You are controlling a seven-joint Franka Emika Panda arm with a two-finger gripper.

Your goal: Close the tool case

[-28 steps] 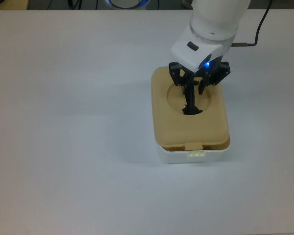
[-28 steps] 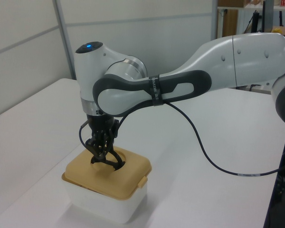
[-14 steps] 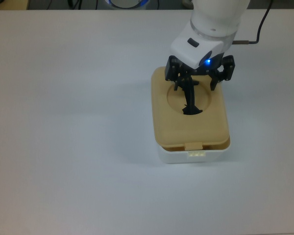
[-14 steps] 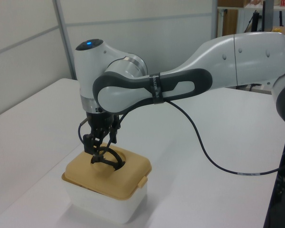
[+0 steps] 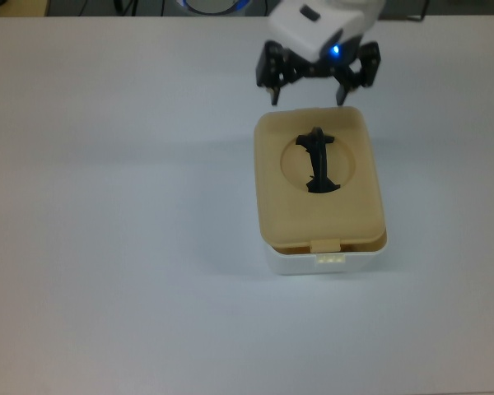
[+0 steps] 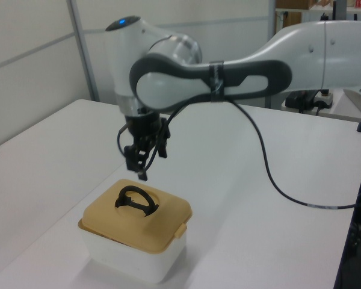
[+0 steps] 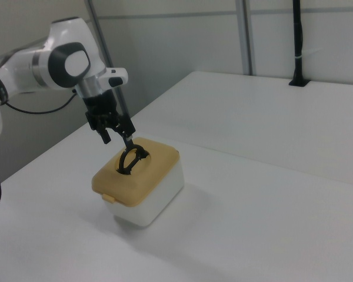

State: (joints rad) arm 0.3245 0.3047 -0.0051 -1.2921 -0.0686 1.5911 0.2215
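The tan lid [image 5: 319, 183] sat on the white tub [image 5: 325, 261], likely light, stiff plastic. Its black handle [image 5: 318, 159] looked the best hold; the claw [image 5: 310, 81] hung open and empty above the lid's far edge

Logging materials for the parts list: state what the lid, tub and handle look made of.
Lid: tan, matte, with moulded rounded corners and a round recess, so probably plastic. Tub: white, smooth, slightly glossy, likely plastic too. Handle: thin black arch standing in the recess; plastic or coated metal, the look cannot settle which.
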